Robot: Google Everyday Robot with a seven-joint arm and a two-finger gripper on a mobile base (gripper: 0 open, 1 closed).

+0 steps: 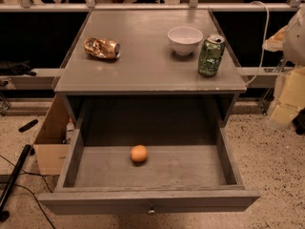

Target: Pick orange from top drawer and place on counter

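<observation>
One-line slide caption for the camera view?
Orange in the open top drawer; crushed can, bowl and green can on the counter; gripper at the right edge.

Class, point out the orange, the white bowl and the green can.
orange point(139, 153), camera view, centre of the fruit.
white bowl point(185, 45), camera view, front wall.
green can point(210, 57), camera view, side wall.
end effector point(289, 98), camera view, pale body at the right edge.

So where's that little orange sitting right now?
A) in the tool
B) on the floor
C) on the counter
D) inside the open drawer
D: the orange lies alone in the open top drawer, while the tool is off at the right edge, away from it.
</observation>
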